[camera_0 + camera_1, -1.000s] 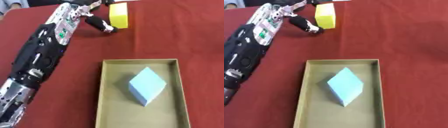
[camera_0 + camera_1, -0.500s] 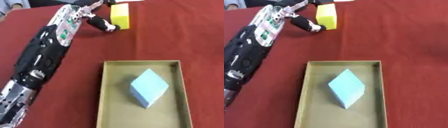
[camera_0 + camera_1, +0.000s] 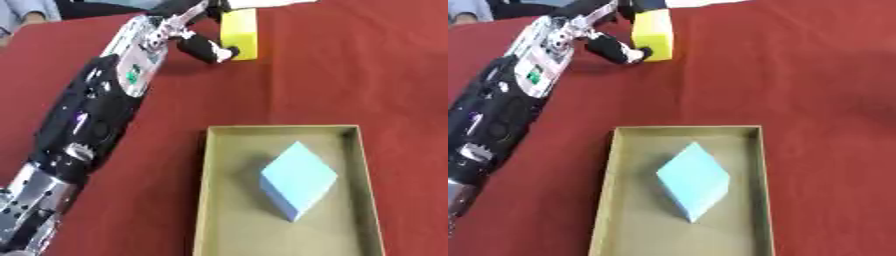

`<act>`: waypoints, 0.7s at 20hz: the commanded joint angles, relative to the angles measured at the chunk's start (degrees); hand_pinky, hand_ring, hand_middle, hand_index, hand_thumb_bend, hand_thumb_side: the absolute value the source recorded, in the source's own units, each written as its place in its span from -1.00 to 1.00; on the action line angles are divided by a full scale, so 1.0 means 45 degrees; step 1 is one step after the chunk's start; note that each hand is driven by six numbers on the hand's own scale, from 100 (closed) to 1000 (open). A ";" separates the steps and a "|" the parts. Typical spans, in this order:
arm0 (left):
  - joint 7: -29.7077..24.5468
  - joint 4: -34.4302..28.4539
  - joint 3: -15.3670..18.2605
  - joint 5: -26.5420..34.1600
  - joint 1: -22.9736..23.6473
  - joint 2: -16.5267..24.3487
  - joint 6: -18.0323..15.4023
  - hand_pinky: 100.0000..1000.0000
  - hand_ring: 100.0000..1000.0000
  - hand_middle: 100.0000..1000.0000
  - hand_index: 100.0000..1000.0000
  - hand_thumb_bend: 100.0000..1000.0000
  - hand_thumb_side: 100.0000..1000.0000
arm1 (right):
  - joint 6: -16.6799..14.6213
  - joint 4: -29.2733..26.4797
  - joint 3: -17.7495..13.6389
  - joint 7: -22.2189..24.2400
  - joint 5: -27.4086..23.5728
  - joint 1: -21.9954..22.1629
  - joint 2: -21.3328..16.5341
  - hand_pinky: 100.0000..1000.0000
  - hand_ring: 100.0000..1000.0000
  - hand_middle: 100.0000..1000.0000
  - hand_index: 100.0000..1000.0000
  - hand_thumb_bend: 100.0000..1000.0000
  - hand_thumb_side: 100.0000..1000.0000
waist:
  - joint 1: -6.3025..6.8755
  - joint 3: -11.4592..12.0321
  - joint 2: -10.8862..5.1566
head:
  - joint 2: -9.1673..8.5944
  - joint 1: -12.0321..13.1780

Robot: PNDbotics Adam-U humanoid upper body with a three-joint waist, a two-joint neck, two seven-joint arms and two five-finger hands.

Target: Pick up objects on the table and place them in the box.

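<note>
A yellow block stands on the red table at the far edge. My left hand reaches up from the lower left and is curled round it: the thumb touches its near left side and the fingers go over its far top end. A light blue block lies inside the shallow tan cardboard box at the near middle. My right hand shows in no view.
The red tablecloth covers the table to the right of the block and box. A person's sleeve shows at the far left corner, away from the objects.
The whole picture has shifted slightly, so the camera moved. My left hand stays on the yellow block, which still stands upright in the same place.
</note>
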 commanded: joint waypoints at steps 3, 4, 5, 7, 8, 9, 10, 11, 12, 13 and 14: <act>0.0497 -0.0046 0.0059 0.0438 -0.0212 0.0163 -0.0080 0.24 0.21 -0.14 0.20 -0.50 -0.65 | 0.0057 -0.0286 -0.0225 -0.0088 -0.0084 -0.0058 -0.0279 0.41 0.33 0.05 0.58 -1.00 0.84 | -0.0145 -0.0002 -0.0354 | -0.0080 0.0048; 0.0532 -0.0063 0.0049 0.0552 -0.0203 0.0165 -0.0089 0.23 0.20 -0.14 0.20 -0.51 -0.66 | 0.0068 -0.0288 -0.0228 -0.0093 -0.0076 -0.0043 -0.0275 0.41 0.33 0.04 0.58 -1.00 0.84 | -0.0151 0.0017 -0.0373 | -0.0054 0.0041; 0.0552 -0.0090 0.0043 0.0682 -0.0192 0.0168 -0.0103 0.23 0.20 -0.14 0.20 -0.53 -0.68 | 0.0077 -0.0287 -0.0232 -0.0095 -0.0068 -0.0022 -0.0270 0.41 0.33 0.04 0.58 -1.00 0.84 | -0.0158 0.0039 -0.0399 | -0.0026 0.0029; 0.0563 -0.0201 0.0030 0.0947 -0.0178 0.0211 -0.0127 0.23 0.19 -0.14 0.19 -0.56 -0.67 | 0.0104 -0.0284 -0.0256 -0.0109 -0.0048 0.0037 -0.0262 0.41 0.33 0.04 0.58 -1.00 0.84 | -0.0174 0.0109 -0.0489 | 0.0067 0.0004; 0.0584 -0.0279 0.0039 0.1104 -0.0173 0.0229 -0.0122 0.23 0.18 -0.15 0.19 -0.57 -0.66 | 0.0124 -0.0285 -0.0273 -0.0126 -0.0041 0.0067 -0.0247 0.41 0.33 0.04 0.58 -1.00 0.83 | -0.0185 0.0150 -0.0552 | 0.0132 -0.0009; 0.0610 -0.0374 0.0046 0.1283 -0.0165 0.0247 -0.0104 0.22 0.18 -0.15 0.19 -0.60 -0.66 | 0.0141 -0.0289 -0.0281 -0.0139 -0.0032 0.0099 -0.0229 0.41 0.33 0.04 0.58 -1.00 0.83 | -0.0198 0.0191 -0.0624 | 0.0201 -0.0027; 0.0643 -0.0493 0.0044 0.1481 -0.0155 0.0274 -0.0075 0.22 0.17 -0.15 0.19 -0.61 -0.67 | 0.0156 -0.0295 -0.0287 -0.0147 -0.0022 0.0142 -0.0209 0.41 0.33 0.04 0.58 -1.00 0.83 | -0.0213 0.0243 -0.0718 | 0.0291 -0.0063; 0.0666 -0.0603 0.0024 0.1666 -0.0141 0.0309 -0.0030 0.22 0.17 -0.16 0.18 -0.63 -0.68 | 0.0168 -0.0304 -0.0291 -0.0153 -0.0013 0.0177 -0.0196 0.41 0.33 0.04 0.58 -1.00 0.82 | -0.0221 0.0284 -0.0790 | 0.0362 -0.0093; 0.0699 -0.0749 -0.0005 0.1852 -0.0122 0.0358 0.0035 0.22 0.16 -0.16 0.18 -0.66 -0.68 | 0.0181 -0.0314 -0.0294 -0.0157 -0.0001 0.0222 -0.0177 0.41 0.33 0.04 0.58 -1.00 0.81 | -0.0226 0.0344 -0.0907 | 0.0474 -0.0137; 0.0748 -0.0948 -0.0039 0.2054 -0.0082 0.0402 0.0114 0.21 0.16 -0.16 0.18 -0.67 -0.67 | 0.0192 -0.0332 -0.0295 -0.0160 0.0013 0.0273 -0.0153 0.41 0.33 0.04 0.58 -1.00 0.80 | -0.0228 0.0408 -0.1040 | 0.0598 -0.0197; 0.0833 -0.1205 -0.0079 0.2260 -0.0017 0.0440 0.0210 0.21 0.15 -0.17 0.17 -0.68 -0.66 | 0.0203 -0.0352 -0.0295 -0.0160 0.0027 0.0341 -0.0130 0.41 0.33 0.04 0.58 -1.00 0.80 | -0.0228 0.0475 -0.1187 | 0.0750 -0.0299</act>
